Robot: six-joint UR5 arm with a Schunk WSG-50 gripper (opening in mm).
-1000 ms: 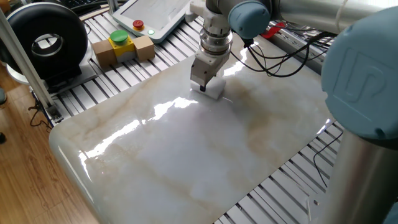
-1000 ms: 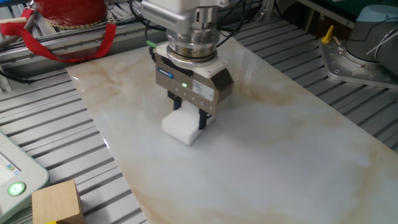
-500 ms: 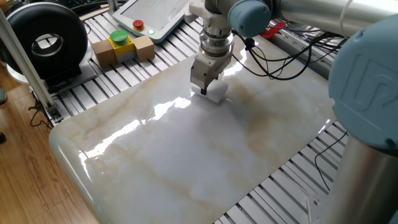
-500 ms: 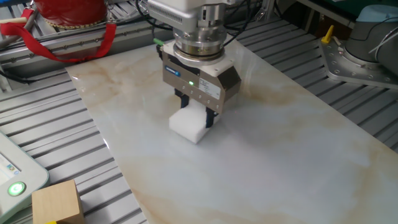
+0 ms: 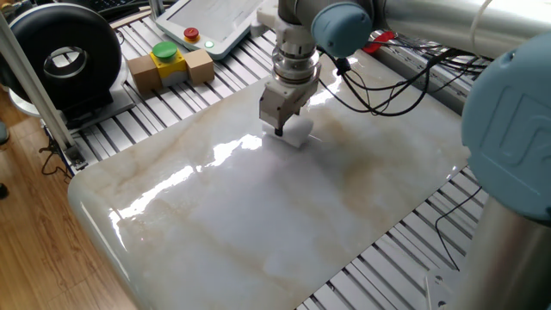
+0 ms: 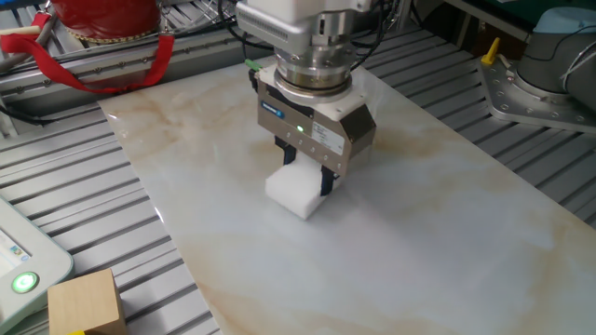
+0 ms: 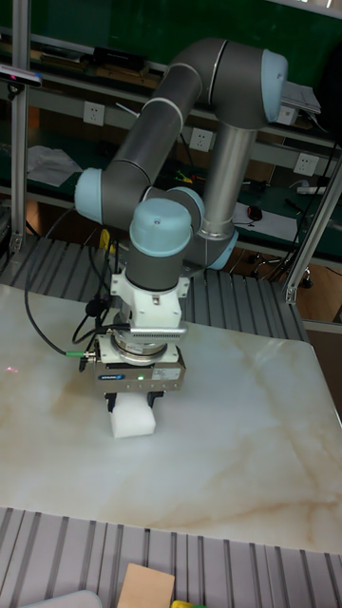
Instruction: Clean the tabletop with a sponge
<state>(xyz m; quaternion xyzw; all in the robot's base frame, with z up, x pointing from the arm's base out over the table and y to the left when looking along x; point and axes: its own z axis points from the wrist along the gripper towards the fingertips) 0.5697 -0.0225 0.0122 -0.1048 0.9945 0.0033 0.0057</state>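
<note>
The white sponge (image 6: 296,193) rests flat on the marble tabletop (image 6: 419,242), with my gripper (image 6: 307,177) shut on it from above. From one fixed view the sponge (image 5: 293,132) sits at the slab's (image 5: 258,224) far middle part, under the gripper (image 5: 283,127). In the tall fixed view the sponge (image 7: 133,416) pokes out below the gripper (image 7: 133,402), pressed on the tabletop (image 7: 237,446) left of centre.
Tan cardboard boxes with a yellow-green button (image 5: 168,63) and a white pendant (image 5: 211,21) lie on the slatted frame beyond the slab. A black round device (image 5: 60,53) stands at the far left. Cables (image 5: 387,86) trail near the arm. A red bag (image 6: 102,28) sits behind.
The gripper has slid the sponge along the tabletop, rightward and nearer in the other fixed view, slightly nearer in one fixed view. Its grip stayed shut.
</note>
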